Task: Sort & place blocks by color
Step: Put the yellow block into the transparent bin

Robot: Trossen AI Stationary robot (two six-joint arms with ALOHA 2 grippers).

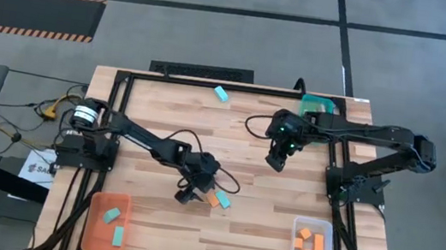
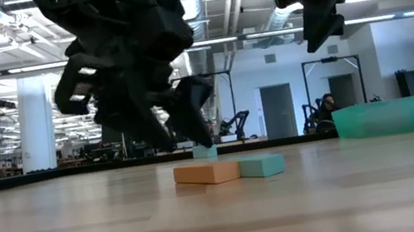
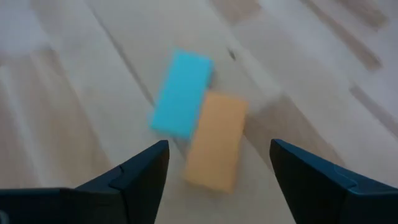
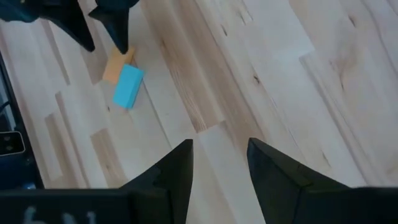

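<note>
Orange block (image 3: pixel 215 140) touching teal block (image 3: pixel 181 93), both flat rectangles; left hand (image 3: pixel 217 171) wide, empty

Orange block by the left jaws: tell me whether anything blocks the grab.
Partly. The small orange rectangular block lies beyond the open left gripper, with bare wood table between. But a light teal-blue rectangular block lies flush along one long side, so closing across the width could catch both.
</note>
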